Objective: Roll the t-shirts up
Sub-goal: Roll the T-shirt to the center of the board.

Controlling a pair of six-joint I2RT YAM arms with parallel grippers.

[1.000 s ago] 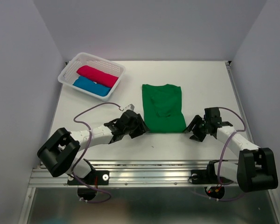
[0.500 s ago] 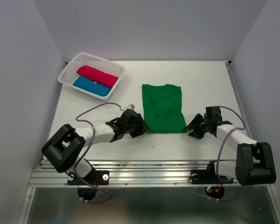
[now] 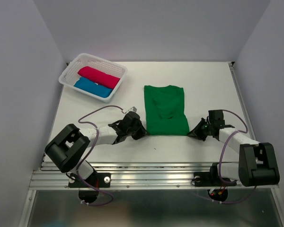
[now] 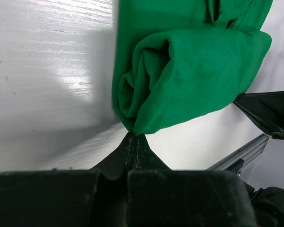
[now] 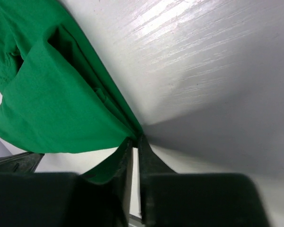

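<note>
A deep green t-shirt [image 3: 165, 109] lies flat at the table's middle, folded into a narrow strip with its collar away from me. My left gripper [image 3: 143, 134] is at its near left corner. In the left wrist view the gripper [image 4: 134, 137] is shut, with the bunched green cloth [image 4: 194, 71] pinched at the tips. My right gripper [image 3: 191, 133] is at the near right corner. Its jaws [image 5: 135, 141] stand a thin slit apart, with the green hem [image 5: 47, 104] caught between the tips. A crimson-pink t-shirt [image 3: 98, 76] and a bright blue t-shirt [image 3: 92, 87] lie rolled in the basket.
The white lattice basket [image 3: 111, 65] stands at the back left of the table. A metal rail [image 3: 146, 172] runs along the near edge between the arm bases. Grey walls close in the left, right and back sides.
Both grippers stayed at the green shirt's near corners and closed there. The left corner of the hem now bunches up at the left jaws.
</note>
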